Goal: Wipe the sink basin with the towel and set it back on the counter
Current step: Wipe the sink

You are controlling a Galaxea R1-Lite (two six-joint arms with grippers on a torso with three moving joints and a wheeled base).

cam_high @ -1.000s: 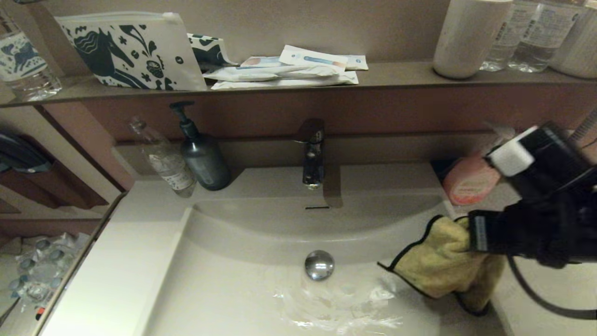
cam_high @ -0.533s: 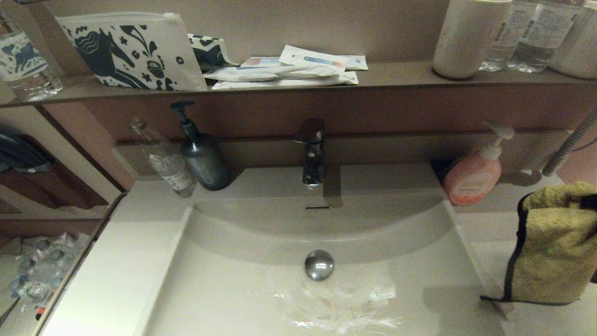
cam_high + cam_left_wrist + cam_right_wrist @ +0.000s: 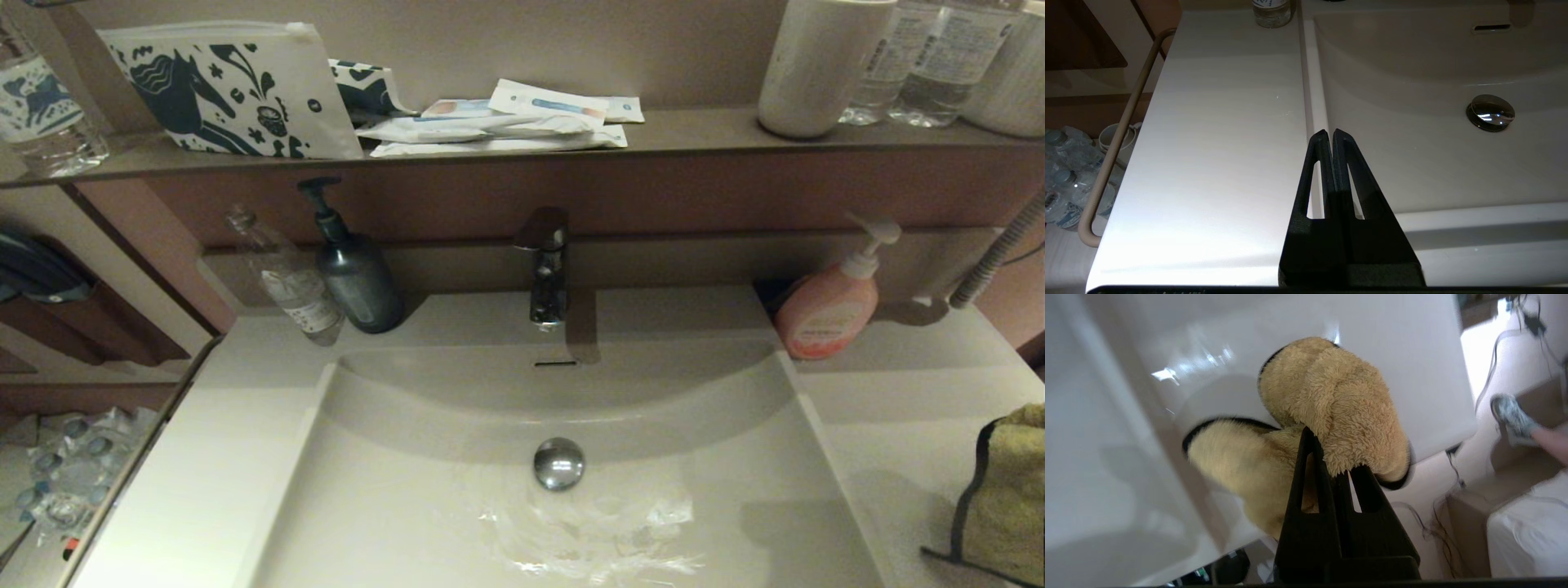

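The off-white sink basin (image 3: 457,523) holds its chrome drain plug (image 3: 559,463) and a wet patch in front of it. The mustard-yellow towel (image 3: 1008,506) with black edging hangs over the right counter (image 3: 898,408) at the head view's right edge. In the right wrist view my right gripper (image 3: 1327,449) is shut on the towel (image 3: 1331,400), which bunches around the fingertips above the counter (image 3: 1412,347). My left gripper (image 3: 1329,134) is shut and empty, hovering over the basin's left rim (image 3: 1314,102) beside the left counter (image 3: 1220,134); neither arm shows in the head view.
A pink soap dispenser (image 3: 826,309) stands at the back right, a dark pump bottle (image 3: 353,269) and a clear bottle (image 3: 287,279) at the back left, the faucet (image 3: 547,269) in between. The brown shelf (image 3: 694,131) above carries a horse-print pouch (image 3: 229,90), packets and bottles.
My right gripper carried the towel out of the basin's right side, up and rightward over the right counter, then lower and further right until only part of the towel shows.
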